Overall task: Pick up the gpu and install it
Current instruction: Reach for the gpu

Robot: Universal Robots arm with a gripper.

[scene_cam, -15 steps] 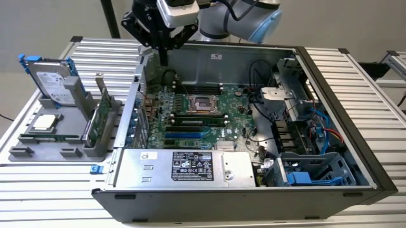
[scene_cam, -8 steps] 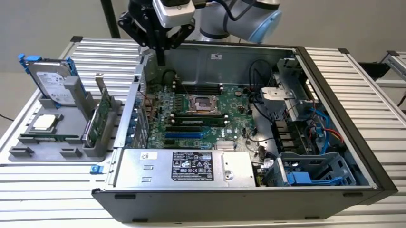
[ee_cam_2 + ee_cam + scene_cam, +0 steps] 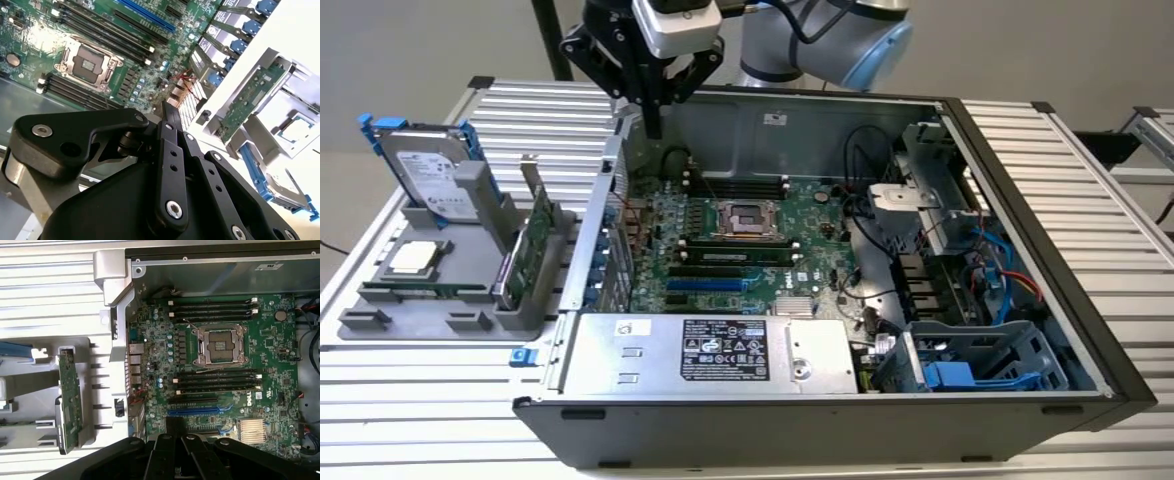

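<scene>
Hovering over the case's [image 3: 854,440] far wall in the exterior view, the gripper [image 3: 651,122] is empty, its fingers pressed together. The gpu [image 3: 538,240] stands on edge in the rack [image 3: 400,292] outside the case. In the second wrist view, the gripper [image 3: 171,112] hangs above the motherboard [image 3: 100,30]. In the first wrist view, the gpu [image 3: 69,400] sits racked beside the case.

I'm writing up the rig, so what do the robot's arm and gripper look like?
The arm is rounded silver-grey with a bluish joint cap. The gripper is black, with linked bars, silver screws and slim tapering fingers.
</scene>
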